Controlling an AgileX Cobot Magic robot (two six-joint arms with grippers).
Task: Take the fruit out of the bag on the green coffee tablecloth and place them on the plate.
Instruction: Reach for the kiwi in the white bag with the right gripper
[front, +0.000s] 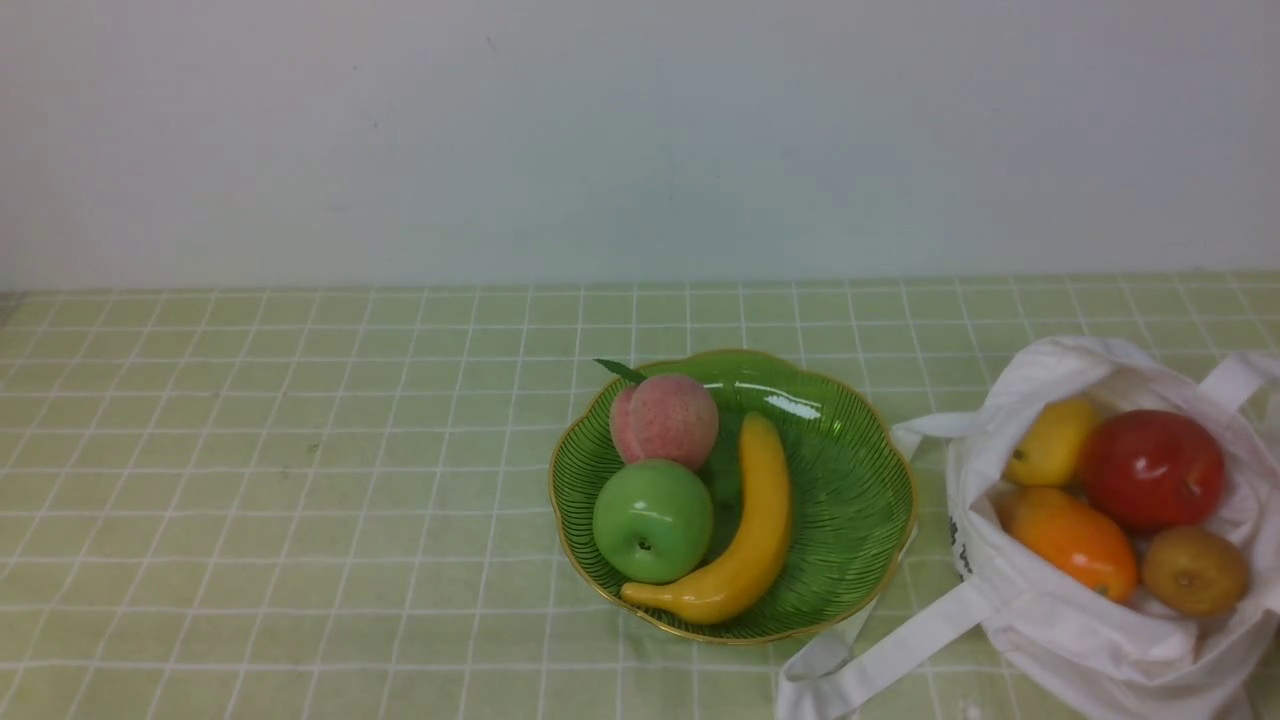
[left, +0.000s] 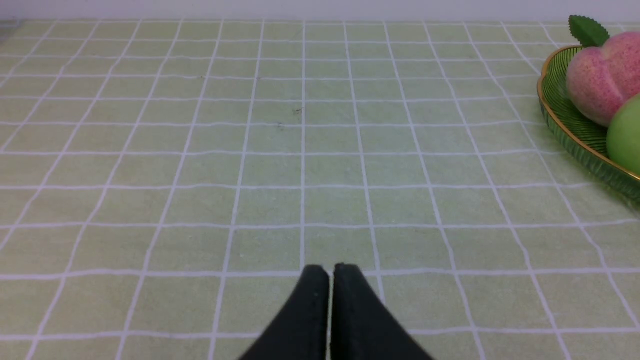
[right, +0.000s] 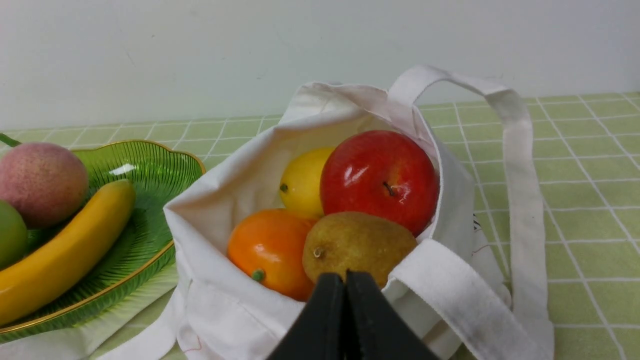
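The white cloth bag (front: 1060, 620) lies open at the front right on the green grid tablecloth (front: 250, 480). In it are a red apple (front: 1150, 468), a yellow lemon (front: 1050, 442), an orange mango (front: 1075, 540) and a brown kiwi (front: 1193, 570). The green gold-rimmed plate (front: 850, 480) stands in the middle, left of the bag. Neither gripper shows in the front view. My right gripper (right: 345, 274) is shut and empty, just in front of the bag's near rim, close to the kiwi (right: 357, 245). My left gripper (left: 331, 269) is shut and empty over bare cloth, left of the plate (left: 565, 125).
On the plate lie a pink peach (front: 665, 420), a green apple (front: 652, 520) and a yellow banana (front: 745, 530). One of the bag's strap handles (front: 880, 655) trails on the cloth by the plate's front right rim. A pale wall stands behind the table.
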